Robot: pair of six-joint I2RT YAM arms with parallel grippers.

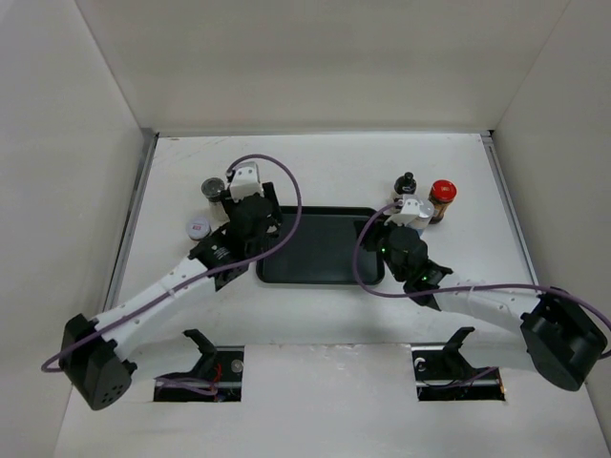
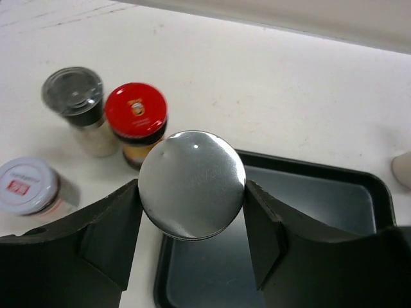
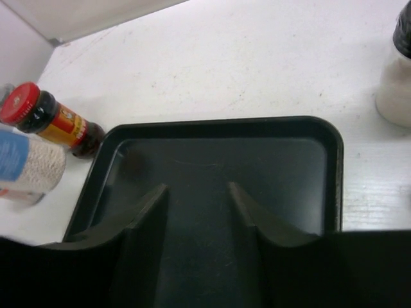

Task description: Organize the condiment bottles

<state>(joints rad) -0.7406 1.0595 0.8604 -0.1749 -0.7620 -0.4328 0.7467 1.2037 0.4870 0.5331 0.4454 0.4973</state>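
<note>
My left gripper (image 2: 191, 218) is shut on a silver-capped jar (image 2: 191, 184), held at the left rim of the black tray (image 2: 321, 192). Left of it stand a red-capped jar (image 2: 135, 112), a grey-capped jar (image 2: 72, 93) and a white-capped jar (image 2: 27, 185). In the top view the left gripper (image 1: 250, 218) hides the held jar. My right gripper (image 3: 198, 199) is open and empty over the tray (image 3: 212, 128); in the top view it (image 1: 393, 237) is at the tray's right end. A black-capped jar (image 1: 406, 184) and a red-capped jar (image 1: 442, 196) stand behind it.
In the right wrist view a red-capped brown bottle (image 3: 48, 122) and a blue-labelled jar (image 3: 26, 163) stand off the tray's left corner, and a black-capped white jar (image 3: 395, 83) off its right. White walls enclose the table (image 1: 325, 162) on three sides.
</note>
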